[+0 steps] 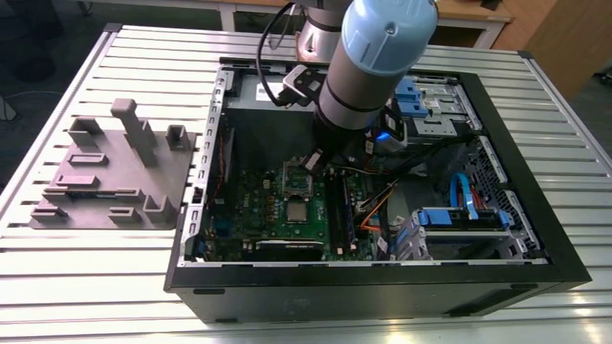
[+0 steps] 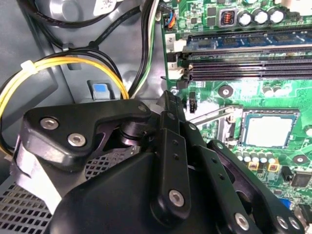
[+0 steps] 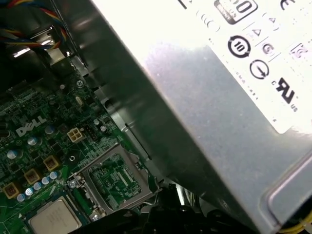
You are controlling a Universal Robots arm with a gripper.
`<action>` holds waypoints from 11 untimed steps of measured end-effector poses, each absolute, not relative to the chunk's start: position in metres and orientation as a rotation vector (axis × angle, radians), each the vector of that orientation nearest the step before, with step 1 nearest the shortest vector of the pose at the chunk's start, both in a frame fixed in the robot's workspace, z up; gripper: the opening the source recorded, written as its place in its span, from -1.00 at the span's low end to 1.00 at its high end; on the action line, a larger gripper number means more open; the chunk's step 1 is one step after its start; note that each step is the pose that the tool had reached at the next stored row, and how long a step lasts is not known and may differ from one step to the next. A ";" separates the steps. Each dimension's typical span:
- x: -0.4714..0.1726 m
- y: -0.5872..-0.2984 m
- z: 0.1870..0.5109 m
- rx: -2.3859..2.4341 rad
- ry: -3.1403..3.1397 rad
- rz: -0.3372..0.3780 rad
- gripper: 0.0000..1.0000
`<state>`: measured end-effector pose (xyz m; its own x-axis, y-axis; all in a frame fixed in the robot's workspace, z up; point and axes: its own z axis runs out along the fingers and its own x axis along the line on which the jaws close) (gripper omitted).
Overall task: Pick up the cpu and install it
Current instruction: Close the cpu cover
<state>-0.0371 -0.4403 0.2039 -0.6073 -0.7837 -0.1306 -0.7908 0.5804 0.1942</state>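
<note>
On motherboard (image 1: 287, 208), cpu (image 1: 298, 212) flat, face-up.

Room above green motherboard (image 1: 287, 208) mid-case is open. Big grey metal box w/ white label (image 3: 209, 97) crowds case's back edge; yellow/black cables (image 2: 73, 63) loop nearby.

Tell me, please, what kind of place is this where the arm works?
It looks like a robotics lab or test workshop, not a home. An open computer case lies on a slatted metal table, with the robot arm reaching inside over the green motherboard. A grey moulded tray sits beside it.
</note>
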 end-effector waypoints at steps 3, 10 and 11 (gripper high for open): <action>-0.037 -0.440 0.206 -1.379 2.769 0.363 -0.80; -0.037 -0.440 0.209 -1.381 2.774 0.362 -0.80; -0.037 -0.440 0.209 -1.381 2.774 0.362 -0.80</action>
